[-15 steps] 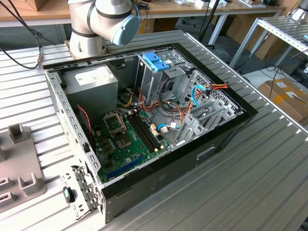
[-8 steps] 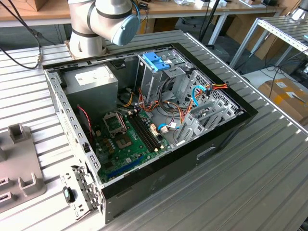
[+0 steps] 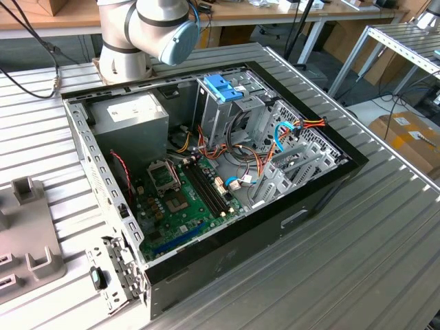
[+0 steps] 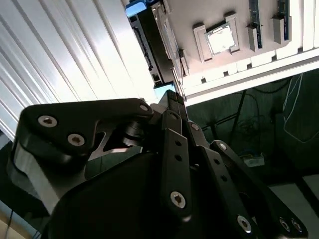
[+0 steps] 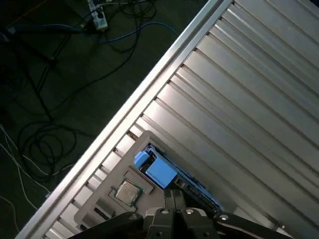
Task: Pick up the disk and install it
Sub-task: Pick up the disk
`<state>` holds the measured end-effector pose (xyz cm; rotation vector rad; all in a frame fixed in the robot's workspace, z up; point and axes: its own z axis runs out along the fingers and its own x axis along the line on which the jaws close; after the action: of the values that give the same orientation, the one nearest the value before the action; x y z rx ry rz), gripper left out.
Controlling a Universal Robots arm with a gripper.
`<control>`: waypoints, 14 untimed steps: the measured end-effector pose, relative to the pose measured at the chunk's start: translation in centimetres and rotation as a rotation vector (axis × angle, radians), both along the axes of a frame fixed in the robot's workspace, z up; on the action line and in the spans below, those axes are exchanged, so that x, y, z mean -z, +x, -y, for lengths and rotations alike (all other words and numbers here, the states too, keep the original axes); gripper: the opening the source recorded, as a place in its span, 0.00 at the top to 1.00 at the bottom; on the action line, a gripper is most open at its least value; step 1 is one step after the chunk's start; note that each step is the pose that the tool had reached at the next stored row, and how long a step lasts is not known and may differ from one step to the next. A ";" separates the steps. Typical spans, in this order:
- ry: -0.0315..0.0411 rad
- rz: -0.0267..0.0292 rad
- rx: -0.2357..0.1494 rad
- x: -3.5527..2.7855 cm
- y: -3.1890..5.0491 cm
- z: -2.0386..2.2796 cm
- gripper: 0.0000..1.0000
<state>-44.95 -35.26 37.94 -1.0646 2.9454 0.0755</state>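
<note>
— Where is the disk (image 5: pixel 159 172) found?
— It is stood on edge in the grey holder (image 5: pixel 99 201), at the table (image 5: pixel 239 99) edge, beside a chip (image 5: pixel 127 191).
— And the gripper (image 5: pixel 174 195)?
— Its fingers (image 5: pixel 170 200) are drawn almost together, pinched on the disk's blue rail.

Backed in the exterior view by a wooden desk (image 3: pixel 275 14) on white legs, with a metal rack (image 3: pixel 412 41) and a cardboard box (image 3: pixel 409 137) on the grey floor (image 3: pixel 375 110) at the exterior view's right. Underlaid throughout by a ribbed aluminium table (image 3: pixel 357 275). Edged in the first wrist view by dark floor (image 5: pixel 50 74), strewn with loose cables (image 5: pixel 40 144) and a power strip (image 5: pixel 97 15).
</note>
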 end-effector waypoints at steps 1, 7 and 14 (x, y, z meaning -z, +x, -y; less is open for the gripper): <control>0.0000 0.0001 -0.031 0.00 0.00 0.00 0.89; 0.0000 0.0001 -0.162 0.01 0.00 0.00 0.89; 0.0001 0.0001 -0.309 0.01 0.00 0.00 0.89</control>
<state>-44.95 -35.26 37.93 -1.5085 2.7530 0.0769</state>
